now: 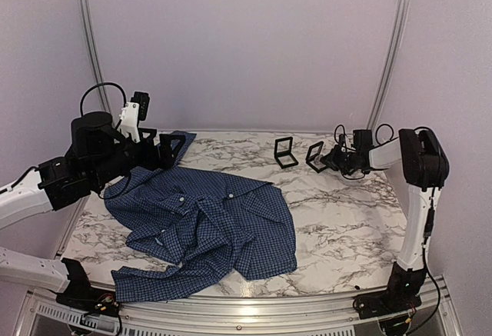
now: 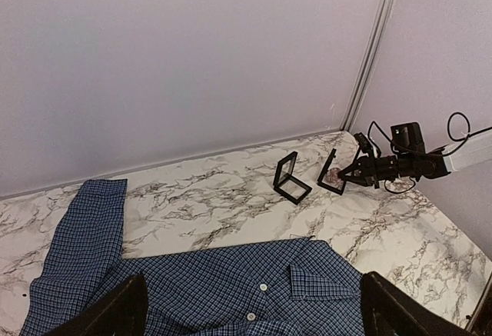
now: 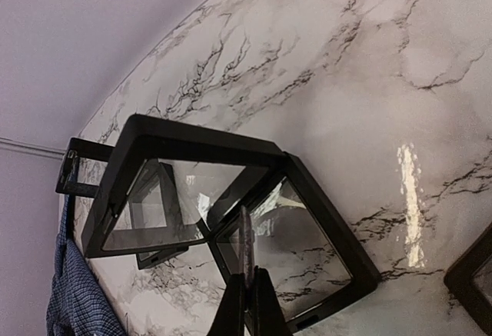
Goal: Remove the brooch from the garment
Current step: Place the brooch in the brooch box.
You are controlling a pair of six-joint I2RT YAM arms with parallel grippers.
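Observation:
The garment [image 1: 207, 228], a dark blue checked shirt with pale buttons, lies crumpled on the marble table; its collar and placket show in the left wrist view [image 2: 231, 290]. The brooch [image 3: 246, 240] shows edge-on as a thin reddish disc pinched between my right gripper's fingertips [image 3: 247, 278], just over the lower pane of an open black frame box [image 3: 307, 251]. In the left wrist view the brooch [image 2: 332, 174] sits at that box beside my right gripper [image 2: 347, 174]. My left gripper [image 1: 165, 150] is open and empty, hovering above the shirt's back edge [image 2: 254, 305].
A second open black frame box [image 1: 286, 152] stands just left of the first [image 1: 315, 156] near the back wall. The shirt's sleeve [image 2: 77, 251] spreads to the back left. An aluminium post [image 1: 388, 51] rises at the back right corner.

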